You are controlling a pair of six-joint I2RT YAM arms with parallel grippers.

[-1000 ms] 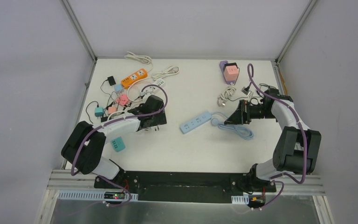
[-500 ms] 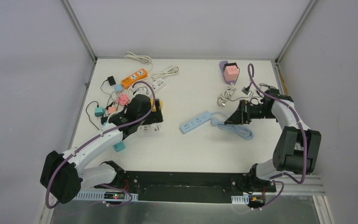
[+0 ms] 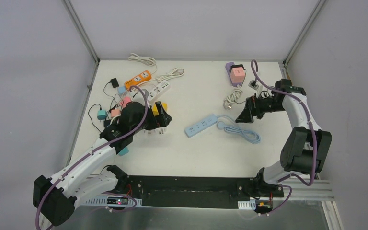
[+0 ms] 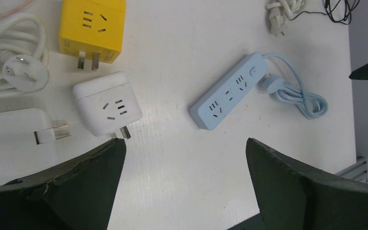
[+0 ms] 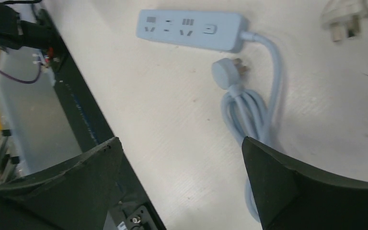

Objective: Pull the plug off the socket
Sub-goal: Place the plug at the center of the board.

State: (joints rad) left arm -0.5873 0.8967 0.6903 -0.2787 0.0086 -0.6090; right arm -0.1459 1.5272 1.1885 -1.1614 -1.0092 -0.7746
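Two claws spread, empty: left claw [image 4: 184, 143] has risen away from white cube adapter [image 4: 108, 103], 9 o'clock of pale-blue plastic power strip [image 3: 201, 125] mid white surface [image 3: 191, 153]; right claw [image 5: 182, 141] has drawn back at 3 o'clock. Pull not begun.

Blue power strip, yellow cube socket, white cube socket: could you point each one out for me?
blue power strip [image 4: 230, 91], left wrist view, middle of its top face.
yellow cube socket [image 4: 92, 26], left wrist view, its socket face.
white cube socket [image 4: 108, 103], left wrist view, its socket face.
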